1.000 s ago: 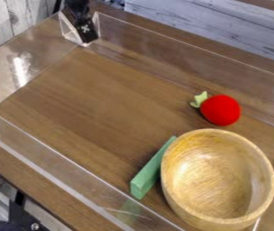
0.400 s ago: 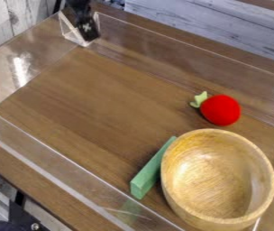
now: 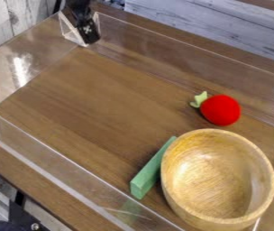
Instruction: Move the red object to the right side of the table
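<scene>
Where red object (image 3: 220, 109) lies, wooden bowl (image 3: 218, 177) adjacent, green block (image 3: 150, 170) beside.

Soft daylight — glare on acrylic

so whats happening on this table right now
Nothing is being handled at this moment. The gripper sits open at the far left corner of the table, well away from everything. The red object lies untouched on the right side, just behind the wooden bowl, with a green block leaning along the bowl's left edge.
</scene>
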Motion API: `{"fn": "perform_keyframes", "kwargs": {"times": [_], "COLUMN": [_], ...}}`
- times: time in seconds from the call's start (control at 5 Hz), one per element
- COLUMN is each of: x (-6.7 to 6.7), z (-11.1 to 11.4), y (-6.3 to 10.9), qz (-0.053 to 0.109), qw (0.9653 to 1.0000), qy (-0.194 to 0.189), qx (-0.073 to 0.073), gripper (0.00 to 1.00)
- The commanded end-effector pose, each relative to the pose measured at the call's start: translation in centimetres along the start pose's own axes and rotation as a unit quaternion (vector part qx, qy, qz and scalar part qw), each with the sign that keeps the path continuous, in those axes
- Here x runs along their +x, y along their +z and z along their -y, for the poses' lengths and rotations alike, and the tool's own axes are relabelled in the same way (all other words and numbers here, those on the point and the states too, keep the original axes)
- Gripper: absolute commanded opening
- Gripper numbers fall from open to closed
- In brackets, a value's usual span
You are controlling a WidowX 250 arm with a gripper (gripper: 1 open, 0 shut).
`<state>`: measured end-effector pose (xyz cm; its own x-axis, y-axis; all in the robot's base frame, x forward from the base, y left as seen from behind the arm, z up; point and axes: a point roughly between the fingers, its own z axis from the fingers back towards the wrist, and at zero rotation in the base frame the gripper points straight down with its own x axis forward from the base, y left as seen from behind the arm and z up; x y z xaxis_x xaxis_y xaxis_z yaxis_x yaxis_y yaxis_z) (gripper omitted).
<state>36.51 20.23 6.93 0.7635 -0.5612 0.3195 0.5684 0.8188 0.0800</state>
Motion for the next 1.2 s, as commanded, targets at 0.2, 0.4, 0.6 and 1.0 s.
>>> {"fn": "perform_keyframes", "kwargs": {"times": [0.2,0.4,0.6,1.0], "x": [1.6,1.9,2.2,0.8], "z": [0.0,-0.1,-0.3,-1.8], "y": [1.5,2.5,3.3,2.9], "qz": [0.021,0.027,0.033,0.044], "qw": [0.9993,0.9990,0.9986,0.9987], "qy": [0.000,0.013,0.024,0.005], "qx": [0.031,0.032,0.035,0.026], "gripper": [1.00,1.00,1.00,1.00]}}
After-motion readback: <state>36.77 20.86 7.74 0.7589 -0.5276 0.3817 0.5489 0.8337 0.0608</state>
